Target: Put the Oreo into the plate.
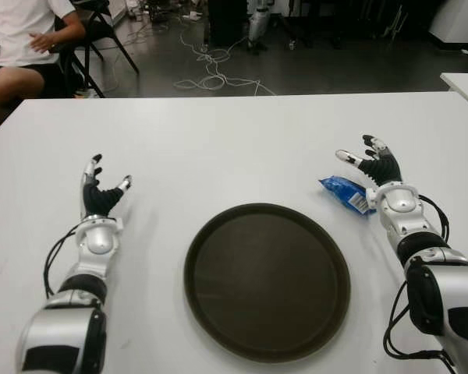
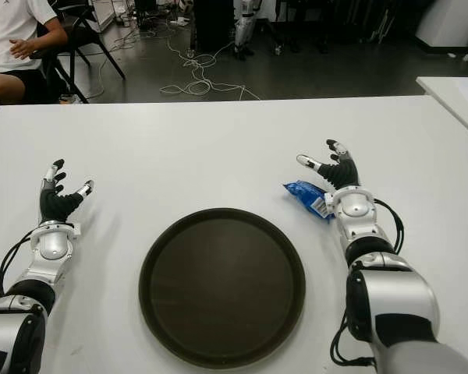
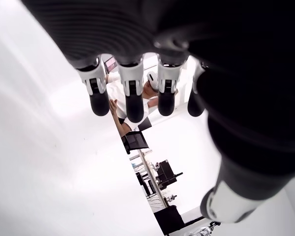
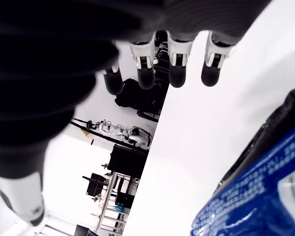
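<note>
Centrally: blue Oreo packet (image 1: 346,193), lying on the white table (image 1: 218,148), just beyond the right rim of the round dark plate (image 1: 267,280), outside it. Right hand (image 1: 372,162): directly beside the packet, on its right, fingers spread, holding nothing. Left hand (image 1: 99,187): left of the plate, well apart from the packet, fingers spread, empty. Seated person (image 1: 23,47): far left, behind the table.

Robotics lab or workshop. Plain white table (image 1: 242,132) as test bench. Dark floor behind, strewn with loose white cables (image 1: 210,66). Black folding chair (image 1: 101,31) at far left, seated person (image 1: 19,39) watching. Legs of another robot (image 1: 259,23) and black equipment stands along back wall.
</note>
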Available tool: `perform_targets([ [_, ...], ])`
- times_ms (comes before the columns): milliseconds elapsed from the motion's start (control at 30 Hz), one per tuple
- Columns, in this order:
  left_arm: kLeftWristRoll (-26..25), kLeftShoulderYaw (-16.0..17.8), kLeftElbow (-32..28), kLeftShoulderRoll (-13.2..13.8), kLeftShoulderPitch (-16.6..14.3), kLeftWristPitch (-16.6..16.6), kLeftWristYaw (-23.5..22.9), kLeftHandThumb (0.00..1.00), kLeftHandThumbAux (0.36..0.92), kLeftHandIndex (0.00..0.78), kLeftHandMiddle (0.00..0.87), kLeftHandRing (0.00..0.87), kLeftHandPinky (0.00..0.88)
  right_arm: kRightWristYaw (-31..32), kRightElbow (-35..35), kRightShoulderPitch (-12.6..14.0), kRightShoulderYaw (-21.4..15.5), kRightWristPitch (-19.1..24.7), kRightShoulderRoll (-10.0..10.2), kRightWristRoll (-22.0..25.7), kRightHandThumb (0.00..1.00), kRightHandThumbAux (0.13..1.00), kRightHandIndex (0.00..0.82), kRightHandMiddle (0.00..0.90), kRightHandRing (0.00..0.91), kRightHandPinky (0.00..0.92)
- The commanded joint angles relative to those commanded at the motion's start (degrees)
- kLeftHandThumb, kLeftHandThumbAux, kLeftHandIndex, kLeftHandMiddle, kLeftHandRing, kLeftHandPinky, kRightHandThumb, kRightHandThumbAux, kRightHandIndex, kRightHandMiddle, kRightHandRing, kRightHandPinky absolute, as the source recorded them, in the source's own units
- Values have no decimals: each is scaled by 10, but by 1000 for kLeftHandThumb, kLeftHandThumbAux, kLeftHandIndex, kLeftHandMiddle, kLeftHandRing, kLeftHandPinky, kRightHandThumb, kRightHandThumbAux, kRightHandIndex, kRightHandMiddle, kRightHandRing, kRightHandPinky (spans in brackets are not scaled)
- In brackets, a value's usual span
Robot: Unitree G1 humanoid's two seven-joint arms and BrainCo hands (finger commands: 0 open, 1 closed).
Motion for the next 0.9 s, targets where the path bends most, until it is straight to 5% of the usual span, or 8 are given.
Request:
perform_targets([
  [900, -4, 2, -1, 1, 1, -7, -10, 0, 794, 60, 91, 79, 74, 1, 0, 1, -3, -3, 0, 1, 0, 672, 123, 96, 53, 25],
])
